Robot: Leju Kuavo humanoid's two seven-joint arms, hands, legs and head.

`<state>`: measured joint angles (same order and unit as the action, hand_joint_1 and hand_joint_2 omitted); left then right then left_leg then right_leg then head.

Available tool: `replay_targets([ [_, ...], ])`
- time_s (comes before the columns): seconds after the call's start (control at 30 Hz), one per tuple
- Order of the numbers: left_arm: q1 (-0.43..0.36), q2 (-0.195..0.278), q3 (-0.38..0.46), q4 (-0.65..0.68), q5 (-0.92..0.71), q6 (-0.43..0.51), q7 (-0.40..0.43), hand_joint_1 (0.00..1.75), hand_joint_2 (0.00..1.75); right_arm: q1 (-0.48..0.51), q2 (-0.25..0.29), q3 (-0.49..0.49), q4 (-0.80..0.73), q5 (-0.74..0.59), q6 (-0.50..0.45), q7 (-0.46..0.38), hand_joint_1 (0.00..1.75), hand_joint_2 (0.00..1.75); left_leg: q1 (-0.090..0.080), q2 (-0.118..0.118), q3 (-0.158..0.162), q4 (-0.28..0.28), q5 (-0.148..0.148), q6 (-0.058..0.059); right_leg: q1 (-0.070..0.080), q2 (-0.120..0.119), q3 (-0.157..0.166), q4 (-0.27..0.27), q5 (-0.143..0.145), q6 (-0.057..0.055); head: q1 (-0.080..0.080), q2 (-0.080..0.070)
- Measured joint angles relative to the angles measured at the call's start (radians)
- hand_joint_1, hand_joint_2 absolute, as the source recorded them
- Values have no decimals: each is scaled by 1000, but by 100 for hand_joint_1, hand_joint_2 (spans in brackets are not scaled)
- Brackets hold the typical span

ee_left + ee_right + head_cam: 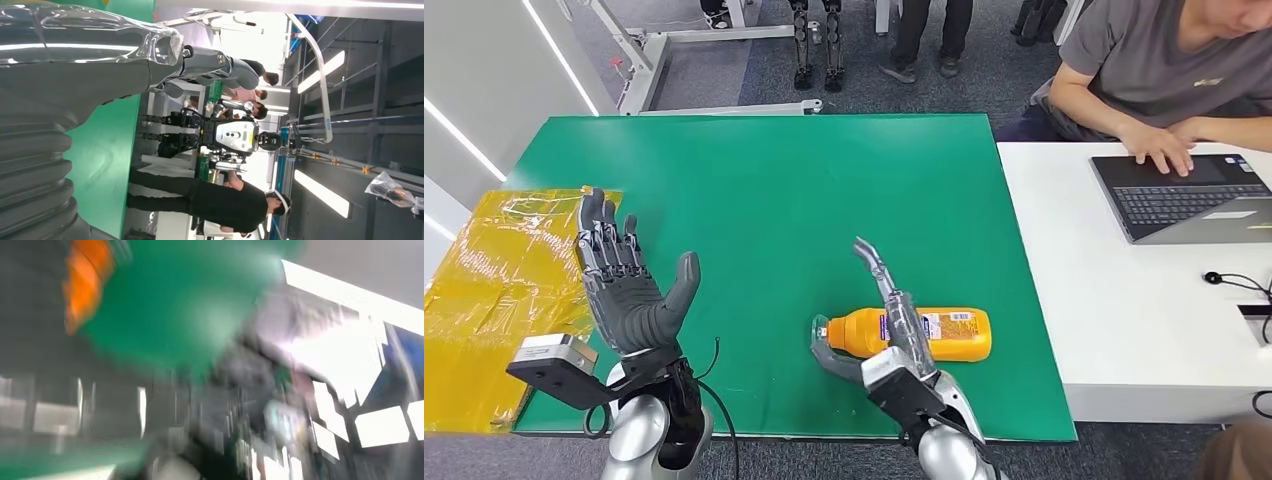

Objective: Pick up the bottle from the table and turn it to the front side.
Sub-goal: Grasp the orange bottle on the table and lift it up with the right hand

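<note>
Right hand (892, 335) lies over the orange bottle (944, 334) on its side on the green table (774, 190), fingers spread, not touching. Its blurred wrist view adds an orange smear. Left hand (624, 280) stands raised, spread, holding nothing.

Orange bottle (924, 333) flat on green table (754, 190)

Orange bottle (924, 335), green table (774, 190)
</note>
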<state>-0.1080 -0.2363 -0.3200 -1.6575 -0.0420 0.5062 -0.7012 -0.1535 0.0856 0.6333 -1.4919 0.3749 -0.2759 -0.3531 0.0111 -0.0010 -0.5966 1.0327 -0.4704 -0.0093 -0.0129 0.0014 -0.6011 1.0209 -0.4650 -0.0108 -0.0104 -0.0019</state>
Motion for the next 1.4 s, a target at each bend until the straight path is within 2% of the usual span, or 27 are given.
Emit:
replay_targets([
  [0.2, 0, 1, 2, 0, 1, -18, 0, 0, 175, -58, -68, -6, 22, 224, 119, 156, 0, 175, 0, 0, 0, 0, 0, 0, 0, 0, 0, 0, 0, 0, 0, 0],
  [0.4, 1, 4, 3, 0, 9, -45, 0, 0, 175, -141, -200, -1, 86, 393, 301, 210, 0, 175, 0, -1, 0, 1, 0, 0, 0, -1, 1, 0, 1, 0, 0, 0],
  [0.57, 0, 3, 3, 0, 23, -60, 0, 0, 175, -247, -295, 18, 159, 412, 451, 210, 0, 175, 0, -1, 0, 2, 0, 0, 0, 0, 1, 0, 1, 0, 0, 0],
  [0.8, -3, 3, 2, 4, 40, -60, 0, 0, 175, -357, -379, 60, 211, 398, 595, 214, 0, 175, 0, 0, 0, 2, 0, 0, 0, 0, 0, 0, 1, 0, 0, 0],
  [1.07, -5, 1, 1, 6, 54, -44, 0, 0, 175, -503, -401, 125, 310, 345, 690, 196, 0, 175, 0, 0, 0, 2, 0, 0, 0, 0, 0, 0, 1, 0, 0, 0],
  [1.4, -12, 1, 0, 6, 64, -24, 0, 0, 175, -671, -352, 247, 518, 271, 758, 156, 0, 175, 0, -1, 0, 2, 0, 0, 0, 0, 0, 0, 1, 0, 0, 0],
])
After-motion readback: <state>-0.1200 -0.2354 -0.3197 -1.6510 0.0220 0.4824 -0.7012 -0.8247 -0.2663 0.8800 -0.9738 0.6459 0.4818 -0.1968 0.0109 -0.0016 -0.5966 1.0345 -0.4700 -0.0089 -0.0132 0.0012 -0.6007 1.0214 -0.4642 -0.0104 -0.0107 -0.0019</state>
